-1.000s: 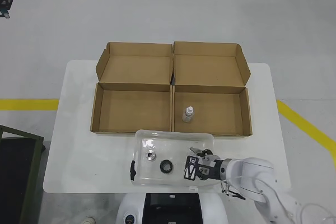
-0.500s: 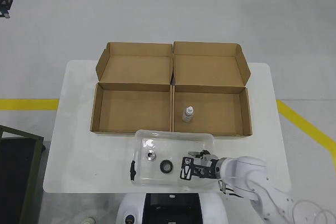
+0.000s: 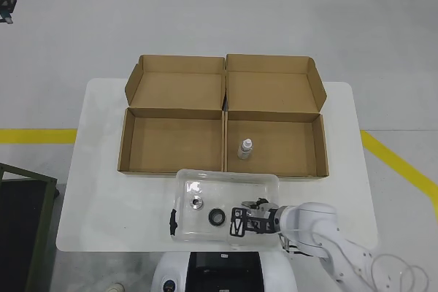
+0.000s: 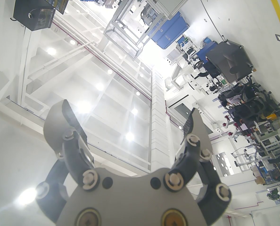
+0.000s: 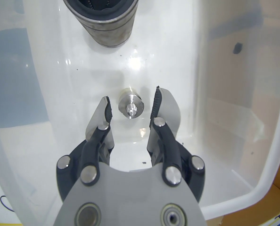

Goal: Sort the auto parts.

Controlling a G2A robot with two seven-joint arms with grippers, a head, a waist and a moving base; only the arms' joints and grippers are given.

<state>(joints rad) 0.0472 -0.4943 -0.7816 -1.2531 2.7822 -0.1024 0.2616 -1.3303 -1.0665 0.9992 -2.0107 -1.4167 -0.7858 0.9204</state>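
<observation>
The right arm is glossy white, a thin pale cable looping at its 4 o'clock side. The right gripper and left gripper share grey metal palm plates, black linkages, round silver screws, and silver fingers with black ribbed pads

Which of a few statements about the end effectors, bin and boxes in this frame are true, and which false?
1. The right end effector is open, with a small silver cylinder between its fingers. True.
2. The linear bearing sits in a cardboard box. False: it is in the clear plastic bin.
3. A small white bottle stands in the right cardboard box. True.
4. The left end effector is shut on a part. False: it is open and holds nothing.
</observation>
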